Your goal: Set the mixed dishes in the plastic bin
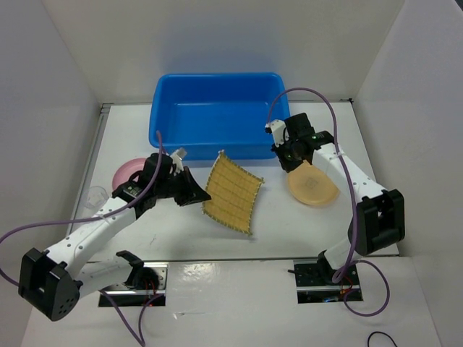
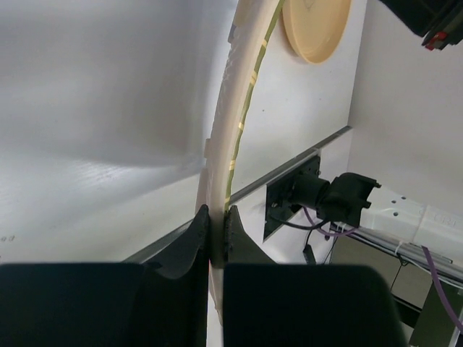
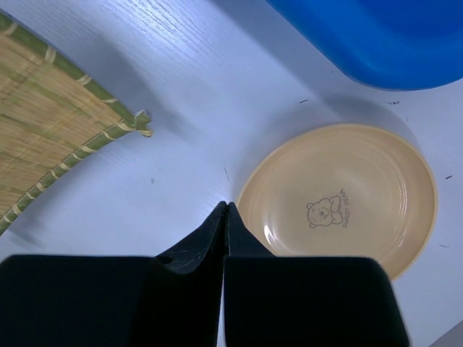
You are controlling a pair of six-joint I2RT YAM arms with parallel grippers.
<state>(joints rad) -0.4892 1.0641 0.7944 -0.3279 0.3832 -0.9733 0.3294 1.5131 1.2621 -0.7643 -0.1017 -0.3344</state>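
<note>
My left gripper [image 1: 197, 194] is shut on the left edge of the yellow woven bamboo mat [image 1: 233, 191], which is tilted up off the table in front of the blue plastic bin [image 1: 217, 112]. In the left wrist view the mat [image 2: 235, 123] runs edge-on between my closed fingers [image 2: 217, 217]. The tan-orange plate [image 1: 312, 184] lies flat at the right. My right gripper [image 1: 289, 148] hovers shut and empty just beside the plate's rim [image 3: 340, 199]. The pink plate [image 1: 129, 172] is partly hidden behind my left arm. One clear cup [image 1: 96, 195] stands at the far left.
White walls enclose the table on three sides. The bin's near wall [image 3: 383, 36] is close behind the right gripper. The right arm's base [image 2: 340, 199] and purple cables sit at the near edge.
</note>
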